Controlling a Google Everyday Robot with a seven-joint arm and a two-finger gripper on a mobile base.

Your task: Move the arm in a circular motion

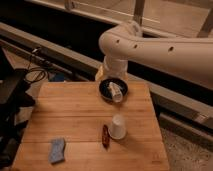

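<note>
The arm (160,50) is thick, cream-white and dotted with small dark holes. It reaches in from the right edge, bends at a rounded joint (120,37) and drops toward the far edge of the wooden table (75,115). My gripper (109,75) is at the arm's lower end, just behind a black bowl (106,90), and is mostly hidden by the arm's last segment.
The bowl holds a tipped white cup (116,92). An upturned white cup (118,127) and a small reddish-brown item (105,136) stand at the front right of the table. A blue sponge (57,150) lies front left. Black cables (35,70) and dark gear are left of the table.
</note>
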